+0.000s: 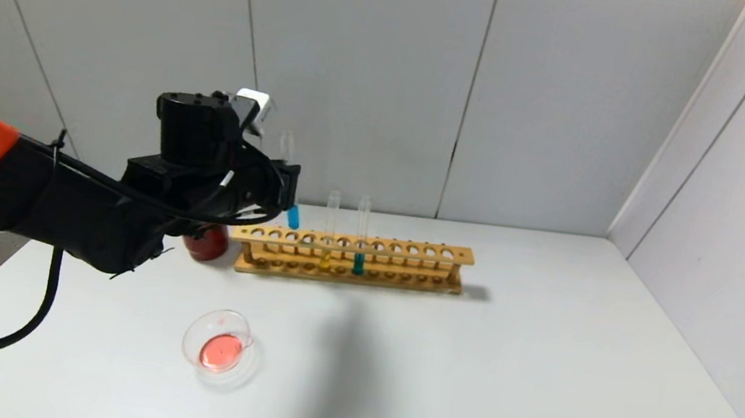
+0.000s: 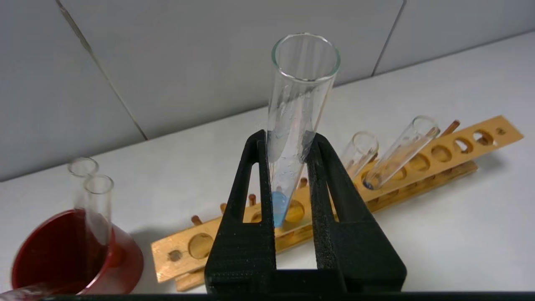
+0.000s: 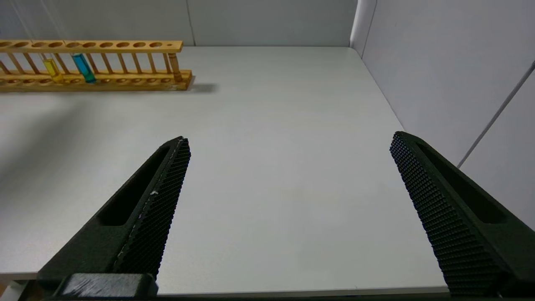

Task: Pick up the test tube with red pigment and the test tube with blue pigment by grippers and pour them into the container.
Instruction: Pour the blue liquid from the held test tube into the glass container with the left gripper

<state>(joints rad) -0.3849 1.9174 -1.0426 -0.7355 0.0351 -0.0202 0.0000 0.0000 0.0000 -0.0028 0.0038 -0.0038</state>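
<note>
My left gripper (image 1: 288, 186) is shut on the test tube with blue pigment (image 1: 293, 216). In the left wrist view that tube (image 2: 299, 96) stands upright between the gripper (image 2: 288, 140) fingers, its blue bottom just above a hole near the left end of the wooden rack (image 2: 459, 146). The container (image 1: 222, 348), a low clear dish holding red liquid, sits on the table in front of the arm. No test tube with red pigment in it shows. My right gripper (image 3: 288, 142) hangs open over bare table at the right, with nothing between its fingers.
The rack (image 1: 351, 257) at the back holds a yellow-liquid tube (image 1: 329, 232) and a teal-liquid tube (image 1: 361, 236). A dark red cup (image 2: 62, 251) left of the rack holds three clear tubes (image 2: 98, 200). Walls close the back and right.
</note>
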